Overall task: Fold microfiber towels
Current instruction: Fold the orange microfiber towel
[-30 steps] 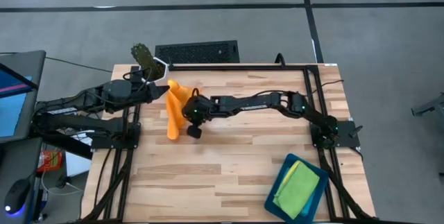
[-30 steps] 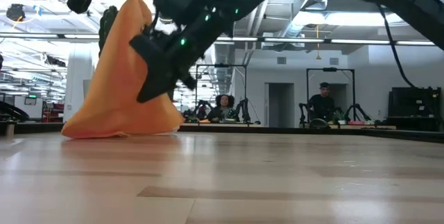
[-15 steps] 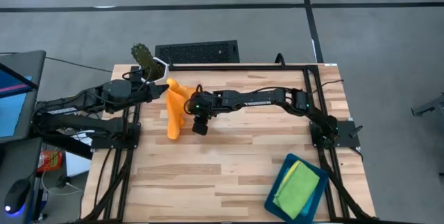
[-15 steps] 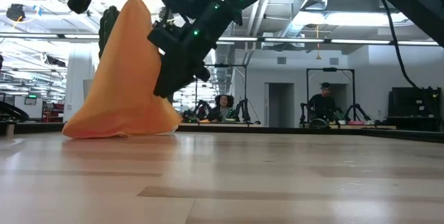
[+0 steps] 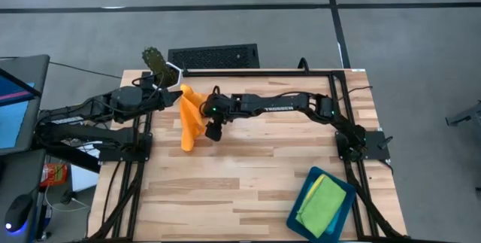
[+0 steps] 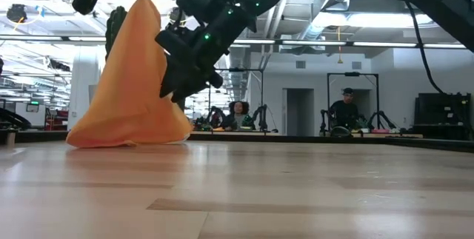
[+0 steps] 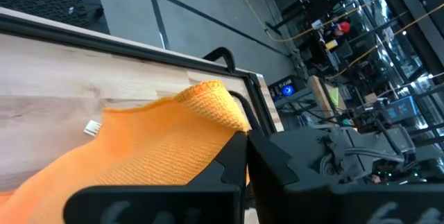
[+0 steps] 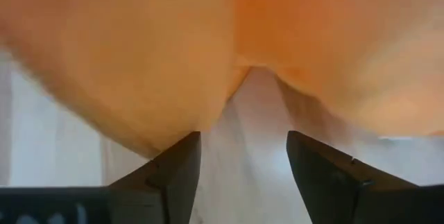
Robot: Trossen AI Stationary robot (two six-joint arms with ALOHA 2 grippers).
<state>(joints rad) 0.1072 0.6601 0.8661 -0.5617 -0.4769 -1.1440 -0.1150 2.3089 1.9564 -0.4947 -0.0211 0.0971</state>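
the orange towel (image 5: 188, 119) hangs in a tall drooping cone near the table's left rear corner, its top corner lifted and its lower folds resting on the wooden table (image 5: 248, 183). in the low view you can see it (image 6: 133, 83) spread wide at the bottom and narrow at the top, where the left arm holds it up.

your left pincer (image 7: 246, 156) is clenched on that top corner: the left wrist view shows the orange weave (image 7: 152, 148) bunched right against the two dark fingers, which sit pressed together.

your right pincer (image 8: 243, 158) is released, its fingers (image 8: 177, 172) standing apart with bare table between them. it grips nothing. the towel's underside (image 8: 139, 57) hangs just ahead of the fingertips and above them, filling most of that view. from above, this pincer (image 5: 213, 130) sits just beside the hanging cloth, on the side away from the left arm, and in the low view it (image 6: 185, 76) overlaps the cloth's edge partway up.

well apart from both pincers, at the table's right front corner, the dark teal tray (image 5: 301, 213) holds a green towel (image 5: 323, 204) with a light blue one (image 5: 310, 190) and a sliver of yellow showing beneath it.
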